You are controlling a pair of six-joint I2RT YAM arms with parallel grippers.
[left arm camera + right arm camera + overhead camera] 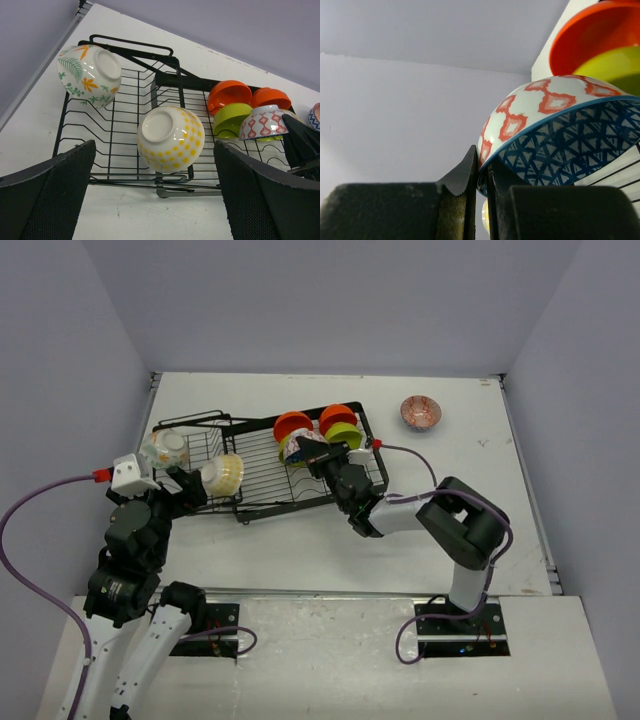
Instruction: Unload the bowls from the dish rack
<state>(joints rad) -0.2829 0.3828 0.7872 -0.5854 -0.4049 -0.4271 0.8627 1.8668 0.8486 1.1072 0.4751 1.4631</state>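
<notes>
The black wire dish rack (262, 485) lies mid-table. Two orange bowls (293, 424) (338, 416) and two lime green bowls (346, 434) stand in its right end. My right gripper (318, 454) is shut on the rim of a bowl with red marks outside and blue pattern inside (555, 125), also seen in the left wrist view (262, 122). A cream leaf-print bowl (90, 74) and a yellow-dotted bowl (170, 137) sit upside down at the rack's left end. My left gripper (155, 200) is open and empty, just in front of the dotted bowl.
A pinkish patterned bowl (421, 412) stands on the white table right of the rack, near the back edge. Grey walls close in the table on three sides. The rack's near frame bar (190, 187) lies between my left fingers (50, 195) and the dotted bowl.
</notes>
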